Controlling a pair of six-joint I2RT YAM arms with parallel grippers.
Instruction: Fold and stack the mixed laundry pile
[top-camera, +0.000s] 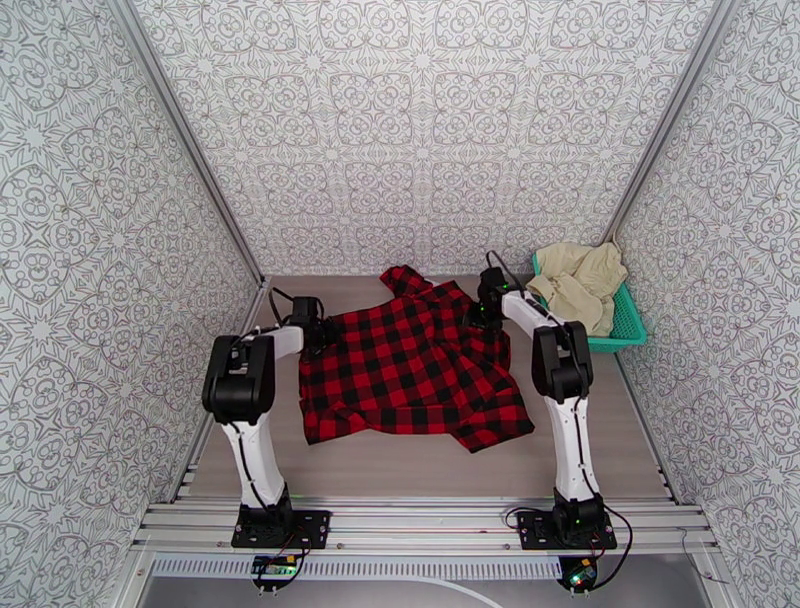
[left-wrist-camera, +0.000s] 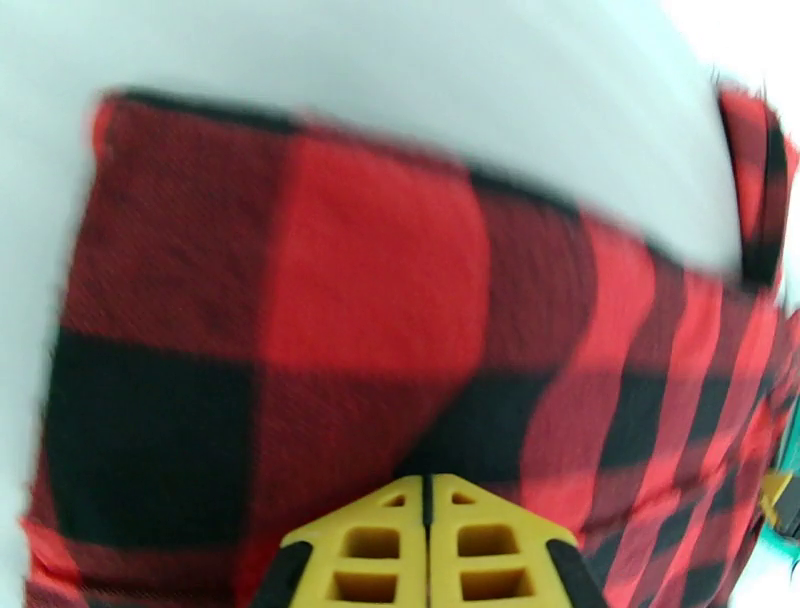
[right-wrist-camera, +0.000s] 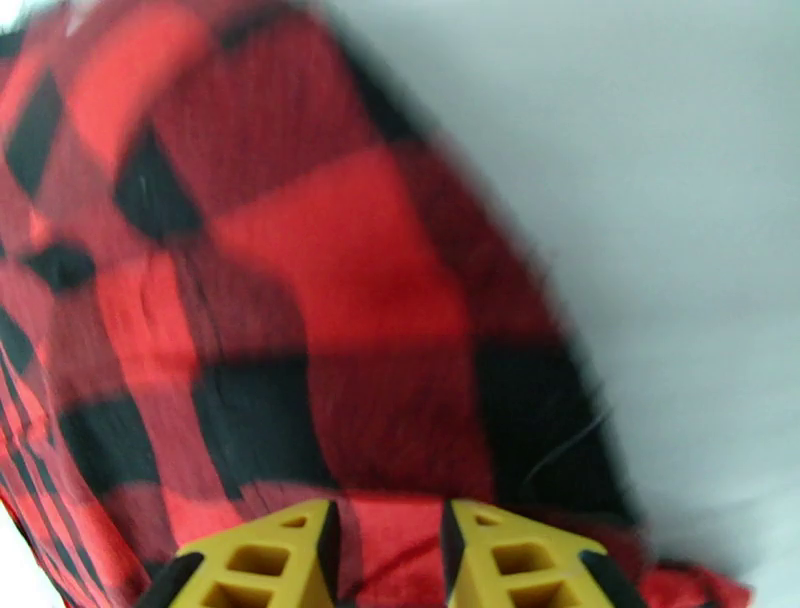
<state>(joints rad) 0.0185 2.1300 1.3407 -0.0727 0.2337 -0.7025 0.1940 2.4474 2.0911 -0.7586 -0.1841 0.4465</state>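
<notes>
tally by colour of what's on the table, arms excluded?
Red-and-black checked shirt: 1
Cream cloth heap: 1 (pieces in it can't be told apart)
Teal basket: 1
Total: 3

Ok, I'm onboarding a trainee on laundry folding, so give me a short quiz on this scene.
1. Where do the cream cloths lie? A) in the teal basket B) on the bare table C) draped over an arm
2. True or false: the right gripper has its fingers touching, with nothing between them.
3. Which garment do the left gripper and the right gripper both reach?
Key: 1 A; 2 false, red cloth sits between them; 3 the checked shirt.
</notes>
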